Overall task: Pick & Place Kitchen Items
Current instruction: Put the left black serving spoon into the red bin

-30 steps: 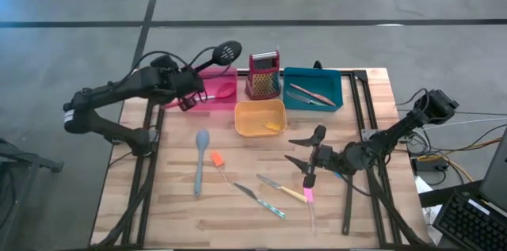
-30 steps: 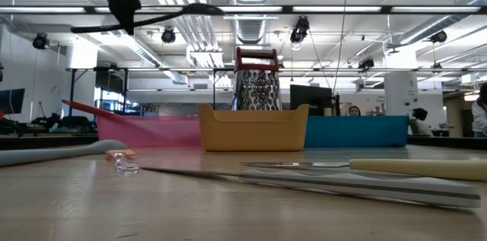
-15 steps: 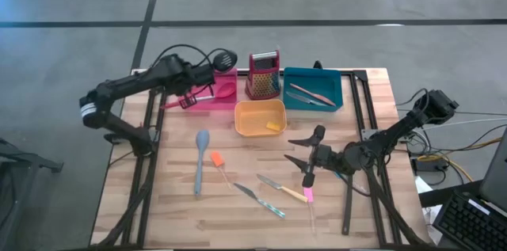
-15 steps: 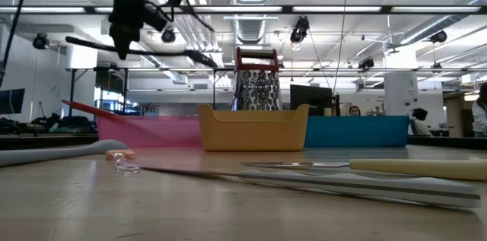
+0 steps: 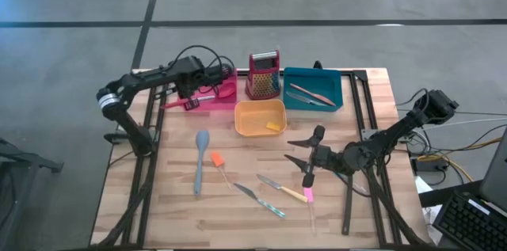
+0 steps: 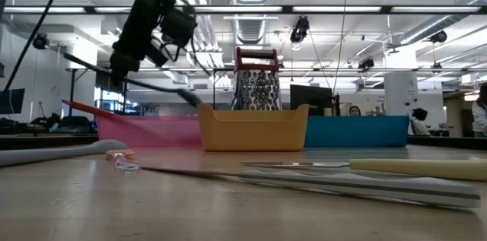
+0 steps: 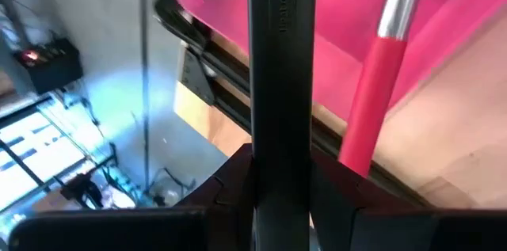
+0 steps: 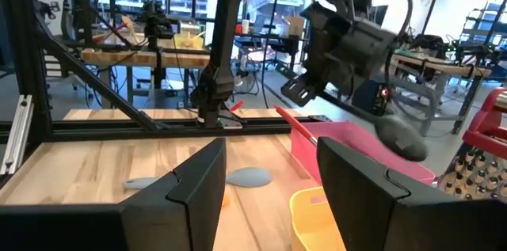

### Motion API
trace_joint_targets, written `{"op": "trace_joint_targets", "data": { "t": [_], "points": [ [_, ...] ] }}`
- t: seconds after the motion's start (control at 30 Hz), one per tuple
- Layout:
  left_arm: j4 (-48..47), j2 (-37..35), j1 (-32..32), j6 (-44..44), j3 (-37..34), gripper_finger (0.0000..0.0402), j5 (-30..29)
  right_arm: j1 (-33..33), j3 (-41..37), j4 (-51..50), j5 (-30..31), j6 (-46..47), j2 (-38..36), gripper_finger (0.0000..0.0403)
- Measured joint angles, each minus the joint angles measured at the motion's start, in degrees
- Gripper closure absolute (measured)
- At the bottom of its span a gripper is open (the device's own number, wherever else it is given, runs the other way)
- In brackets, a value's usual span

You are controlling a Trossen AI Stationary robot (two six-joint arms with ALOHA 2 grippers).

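Lowered since a second ago: left gripper (image 5: 192,81), fingers clamped on black slotted spoon (image 6: 144,83), its head tipped past them over the pink tray (image 5: 224,91), apparently for release there. Right gripper (image 5: 307,150): fingers parted, empty, above the pink-handled utensil (image 5: 310,194) on the bench (image 5: 174,207).

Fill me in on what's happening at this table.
Two robot arms are sorting kitchen utensils into trays. The left end effector is shut on a long black slotted spoon, holding it over the pink tray, which already has a red spoon in it. The right end effector hangs open over the table's right half, above a pink-tipped utensil. A grey spatula, an orange piece and some knives lie loose on the wood.
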Motion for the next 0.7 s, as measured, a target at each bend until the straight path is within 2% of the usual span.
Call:
{"op": "trace_joint_targets", "data": {
  "t": [0.2, 0.43, 0.7],
  "points": [
    [3.87, -1.06, 2.42, 1.90, -6.98, 0.0310, 1.61, -0.05, 0.00, -0.36, 0.02, -0.15, -0.01, 0.0220],
    [14.43, -1.42, 3.68, 9.40, -13.83, 0.0310, 4.23, -0.20, 0.00, -0.40, 0.04, 0.07, 0.01, 0.0225],
    [18.74, -1.42, 5.33, 11.67, -17.28, 0.0310, 3.18, -0.27, 0.00, -0.75, 0.11, 0.20, -0.01, 0.0213]
  ]
}}
